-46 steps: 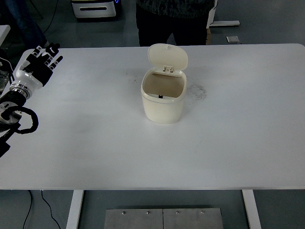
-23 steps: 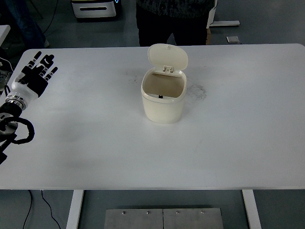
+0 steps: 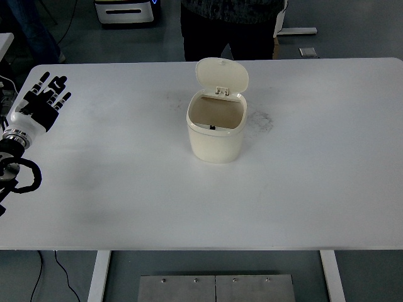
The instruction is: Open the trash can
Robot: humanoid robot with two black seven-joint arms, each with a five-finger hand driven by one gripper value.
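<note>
A cream trash can [image 3: 215, 131] stands on the white table [image 3: 302, 182] a little behind its middle. Its lid [image 3: 221, 77] is swung up and stands upright at the back, so the inside shows. My left hand [image 3: 40, 102] is at the table's far left edge, far from the can, with its black fingers spread flat and holding nothing. My right hand is out of view.
A person in dark clothes [image 3: 228, 25] stands behind the table's far edge, just behind the can. A dark smudge [image 3: 261, 121] marks the table right of the can. A black cable loop [image 3: 24, 176] hangs at my left arm.
My left hand has drawn back further to the left and slightly toward the table's edge. The can and its lid have not moved.
</note>
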